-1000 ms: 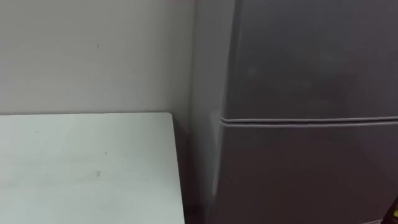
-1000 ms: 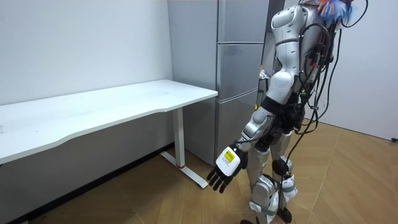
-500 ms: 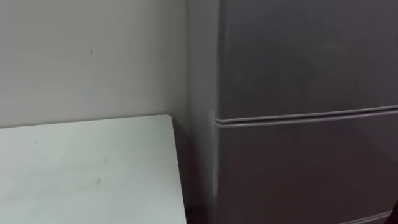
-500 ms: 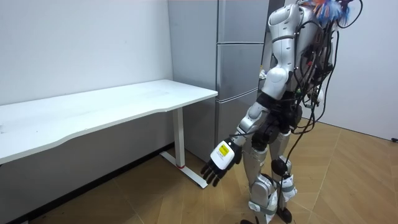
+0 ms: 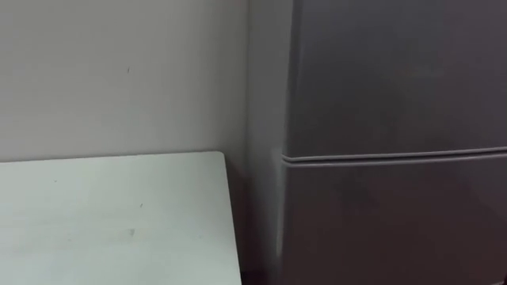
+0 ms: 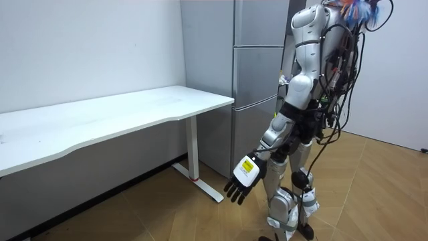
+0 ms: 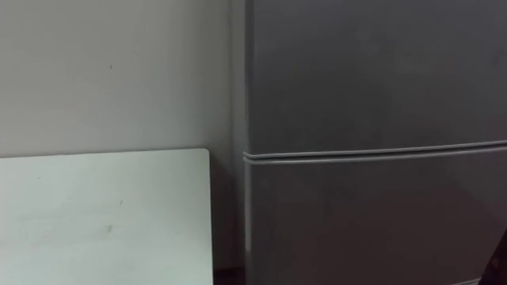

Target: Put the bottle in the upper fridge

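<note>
The robot stands close to the fridge, facing it, with the desk on its left. The upper door, above the seam, is shut. It lies ahead of and well above the left hand, which hangs low by the thigh, fingers loosely spread, holding nothing. Where the bottle is I cannot tell. The eye views give the door seam close up; the room view gives the hand and stance.
</note>
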`<state>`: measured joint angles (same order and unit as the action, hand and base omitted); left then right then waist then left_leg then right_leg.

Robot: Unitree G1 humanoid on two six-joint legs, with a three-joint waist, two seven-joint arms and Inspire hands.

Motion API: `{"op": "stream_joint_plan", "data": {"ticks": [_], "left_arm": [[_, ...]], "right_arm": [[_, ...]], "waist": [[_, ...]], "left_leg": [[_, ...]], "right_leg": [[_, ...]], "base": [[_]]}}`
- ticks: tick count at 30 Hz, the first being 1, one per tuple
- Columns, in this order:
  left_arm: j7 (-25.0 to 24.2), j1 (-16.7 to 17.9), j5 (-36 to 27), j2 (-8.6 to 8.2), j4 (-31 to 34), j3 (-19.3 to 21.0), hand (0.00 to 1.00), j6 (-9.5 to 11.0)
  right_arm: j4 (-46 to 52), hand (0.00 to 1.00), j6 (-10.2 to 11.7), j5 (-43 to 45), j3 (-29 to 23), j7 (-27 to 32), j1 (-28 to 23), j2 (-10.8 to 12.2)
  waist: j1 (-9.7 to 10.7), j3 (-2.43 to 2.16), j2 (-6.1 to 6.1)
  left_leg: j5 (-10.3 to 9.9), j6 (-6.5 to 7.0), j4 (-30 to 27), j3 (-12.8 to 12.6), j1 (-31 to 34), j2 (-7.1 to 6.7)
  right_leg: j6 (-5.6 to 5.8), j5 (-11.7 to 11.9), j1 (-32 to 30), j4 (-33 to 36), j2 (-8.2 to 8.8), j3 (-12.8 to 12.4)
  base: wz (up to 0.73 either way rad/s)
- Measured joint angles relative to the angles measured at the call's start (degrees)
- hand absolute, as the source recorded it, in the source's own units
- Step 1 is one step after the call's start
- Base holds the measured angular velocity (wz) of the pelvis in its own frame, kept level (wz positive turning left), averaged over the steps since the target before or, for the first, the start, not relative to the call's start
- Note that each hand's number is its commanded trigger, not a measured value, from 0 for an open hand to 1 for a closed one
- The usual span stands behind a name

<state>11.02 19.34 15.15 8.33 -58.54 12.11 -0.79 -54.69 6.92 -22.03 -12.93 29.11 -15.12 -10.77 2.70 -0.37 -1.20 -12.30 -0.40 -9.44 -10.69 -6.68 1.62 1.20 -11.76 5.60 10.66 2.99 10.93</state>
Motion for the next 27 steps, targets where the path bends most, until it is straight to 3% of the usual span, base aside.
{"op": "stream_joint_plan", "data": {"ticks": [4,14,21,27], "left_arm": [[0.06,-0.23,0.1,-0.56,-0.95,-0.12,0.0,0.02],[1.35,-1.39,0.76,-1.07,-1.54,-1.63,0.0,-0.02],[0.89,-4.21,0.8,-1.2,-3.64,-4.66,0.0,-0.04],[0.85,-4.02,0.79,-1.25,-3.62,-7.71,0.0,-0.4]], "right_arm": [[-0.85,0.0,-0.79,2.46,0.84,-3.58,-0.15,0.37],[-4.24,0.0,-1.15,9.27,7.05,-11.79,0.88,2.43],[-5.59,0.0,-1.6,11.4,12.26,-19.47,3.28,3.05],[-6.19,0.0,-2.95,11.36,15.81,-22.93,4.58,3.63]], "waist": [[0.01,0.08,0.66],[-1.17,0.17,0.77],[-1.79,0.18,0.91],[-1.77,0.19,0.91]], "left_leg": [[0.0,0.0,-0.02,-0.18,-0.05,0.01],[-0.02,0.02,-0.28,0.6,0.14,-0.05],[-0.02,0.02,-0.39,1.66,0.59,-0.17],[-0.01,0.03,-0.45,2.55,1.08,-0.28]], "right_leg": [[0.0,-0.01,0.02,0.01,-0.01,-0.12],[0.01,-0.01,0.39,-0.1,0.11,0.66],[0.01,-0.01,0.4,-0.25,0.25,1.52],[0.06,0.05,0.6,-0.89,0.21,2.31]], "base": [[-0.01],[0.04],[0.05],[0.07]]}}
